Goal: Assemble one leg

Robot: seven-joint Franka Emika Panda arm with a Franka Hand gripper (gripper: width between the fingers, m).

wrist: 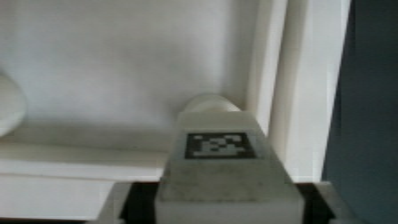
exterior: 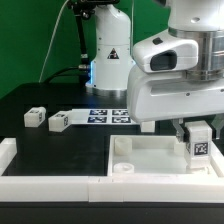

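Observation:
My gripper (exterior: 197, 143) is shut on a leg (exterior: 198, 142), a white peg with a black-and-white tag, and holds it upright over the right end of the large white tray-like piece (exterior: 145, 157). In the wrist view the leg (wrist: 217, 150) fills the space between my dark fingers (wrist: 139, 200), its tip close over the tray's inner corner by the raised rim (wrist: 299, 90). Whether the leg touches the tray cannot be told. Two more legs (exterior: 35, 117) (exterior: 58, 121) lie on the black table at the exterior view's left.
The marker board (exterior: 108, 115) lies flat behind the tray. A white frame wall (exterior: 60, 183) runs along the front, with an end block (exterior: 8, 150) at the exterior view's left. The arm's base (exterior: 108, 50) stands at the back.

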